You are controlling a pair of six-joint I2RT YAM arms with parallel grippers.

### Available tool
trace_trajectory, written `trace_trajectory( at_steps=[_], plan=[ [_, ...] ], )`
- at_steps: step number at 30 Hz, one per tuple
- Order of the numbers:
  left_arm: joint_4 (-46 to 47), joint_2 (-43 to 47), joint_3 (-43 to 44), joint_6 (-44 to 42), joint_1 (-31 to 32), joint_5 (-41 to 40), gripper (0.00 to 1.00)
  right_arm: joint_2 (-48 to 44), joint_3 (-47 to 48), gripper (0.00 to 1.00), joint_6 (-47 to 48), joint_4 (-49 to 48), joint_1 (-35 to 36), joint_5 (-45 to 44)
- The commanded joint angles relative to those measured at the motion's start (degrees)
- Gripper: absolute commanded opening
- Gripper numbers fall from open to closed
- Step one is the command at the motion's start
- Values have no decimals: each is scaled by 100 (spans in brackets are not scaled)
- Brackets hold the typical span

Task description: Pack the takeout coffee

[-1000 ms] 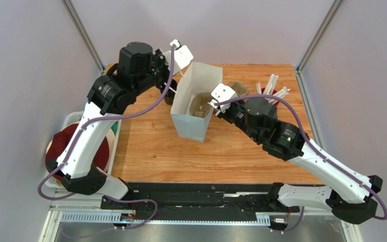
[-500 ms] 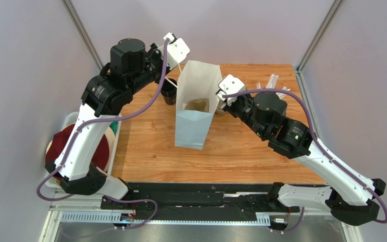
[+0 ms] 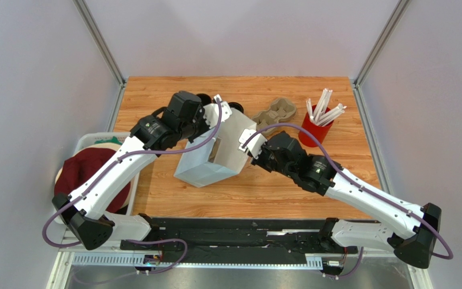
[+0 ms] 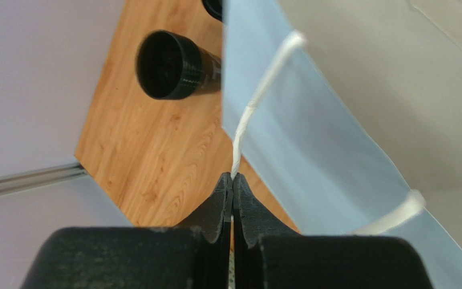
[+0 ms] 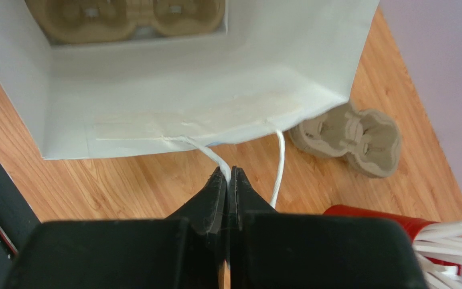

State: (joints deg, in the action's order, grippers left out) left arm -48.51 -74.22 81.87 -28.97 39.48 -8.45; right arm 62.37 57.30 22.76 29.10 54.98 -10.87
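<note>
A white paper bag (image 3: 206, 164) lies tipped between my two arms, its base toward the near left. My left gripper (image 4: 233, 179) is shut on one white cord handle (image 4: 257, 99). My right gripper (image 5: 228, 173) is shut on the other handle (image 5: 206, 152). From above, the left gripper (image 3: 216, 120) and right gripper (image 3: 244, 139) sit at the bag's upper end. Inside the bag lies a brown cardboard cup carrier (image 5: 125, 18). The takeout coffee (image 4: 170, 64), a small black cup that seems lidded, stands on the table behind the bag (image 3: 203, 96), outside it.
A second black cup (image 3: 236, 107) stands beside the first. Another cardboard carrier (image 3: 275, 111) lies at the back right, next to a red cup (image 3: 312, 133) of white straws (image 3: 324, 105). A white bin (image 3: 89, 141) with a maroon item sits off the table's left edge.
The bag stood upright half a second ago and now lies tipped toward the near left. Both arms have dropped lower and come forward, still holding its handles.
</note>
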Motion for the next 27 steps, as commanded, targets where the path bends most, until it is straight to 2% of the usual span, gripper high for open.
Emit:
trace_trajectory(
  at_steps=[1,6,14,19,27],
  plan=[
    [448,311,1093,155,-90,-34,0,-374,984,0,-9,-265,-14,42],
    [228,109,2278,32,-99,10,0,-392,1844,0,105,-28,-14,-116],
    [132,-76,3116,40,-99,185,0,-497,2365,0,272,60,-49,-468],
    [149,21,2476,181,-90,282,0,-656,1988,0,193,17,-145,-293],
    [359,276,877,313,-108,405,0,-753,522,0,-35,-142,-172,32]
  ],
)
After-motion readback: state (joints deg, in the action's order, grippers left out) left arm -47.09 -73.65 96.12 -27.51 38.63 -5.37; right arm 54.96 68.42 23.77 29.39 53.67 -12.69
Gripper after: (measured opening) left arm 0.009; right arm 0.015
